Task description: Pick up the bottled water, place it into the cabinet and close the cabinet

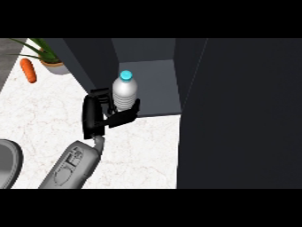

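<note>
1. Head view: the left hand [91, 113] has its fingers curled round the lower body of the bottled water [126, 92], which is upright at the front edge of the open cabinet [157, 87]; its base is hidden.
2. The bottle is probably smooth, fairly stiff plastic, tall and tippy, so a hold round the mid-body suits it best.

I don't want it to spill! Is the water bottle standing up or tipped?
Upright: the bottled water has its blue cap on top, a hand curled round it.
</note>
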Motion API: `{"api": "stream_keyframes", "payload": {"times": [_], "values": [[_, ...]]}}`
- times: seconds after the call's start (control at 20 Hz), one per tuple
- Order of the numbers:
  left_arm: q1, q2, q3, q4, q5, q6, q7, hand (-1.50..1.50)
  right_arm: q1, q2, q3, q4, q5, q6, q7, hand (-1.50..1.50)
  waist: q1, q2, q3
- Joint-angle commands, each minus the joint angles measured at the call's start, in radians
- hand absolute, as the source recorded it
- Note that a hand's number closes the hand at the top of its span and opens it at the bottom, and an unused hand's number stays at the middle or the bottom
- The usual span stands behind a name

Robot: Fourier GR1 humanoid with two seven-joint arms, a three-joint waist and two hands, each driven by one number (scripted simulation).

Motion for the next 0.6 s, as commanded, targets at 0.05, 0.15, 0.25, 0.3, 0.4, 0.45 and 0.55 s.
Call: {"api": "stream_keyframes", "payload": {"times": [0.05,0.15,0.25,0.3,0.4,0.45,0.55], "values": [[-0.268,0.057,0.038,0.239,-0.074,-0.023,0.052,1.50,-0.006,0.001,0.002,0.011,0.011,-0.002,-0.007,-1.50,-0.042,0.036,-0.004],[-0.278,0.070,0.044,0.240,-0.080,-0.002,0.073,1.50,-0.011,0.006,0.009,0.000,-0.001,-0.002,0.008,-1.50,-0.053,0.040,-0.004],[-0.275,0.080,0.025,0.256,-0.107,0.021,0.078,1.50,0.000,-0.006,0.004,0.000,0.003,0.007,-0.005,-1.50,-0.053,0.037,-0.004],[-0.271,0.095,0.022,0.268,-0.118,0.027,0.084,1.50,0.002,0.016,0.036,0.019,0.021,-0.003,-0.011,-1.50,-0.042,0.036,-0.004],[-0.273,0.070,0.017,0.274,-0.117,0.052,0.080,-1.50,-0.019,0.002,-0.009,0.020,-0.007,0.007,-0.009,-1.50,-0.052,0.042,-0.004],[-0.279,0.075,0.013,0.275,-0.124,0.056,0.085,-1.50,-0.005,0.005,0.017,0.012,-0.001,0.011,-0.014,-1.50,-0.050,0.038,-0.004],[-0.277,0.098,0.012,0.270,-0.123,0.044,0.101,-1.50,-0.005,0.018,0.028,0.029,0.020,-0.002,-0.023,-1.50,-0.043,0.036,-0.005]]}}
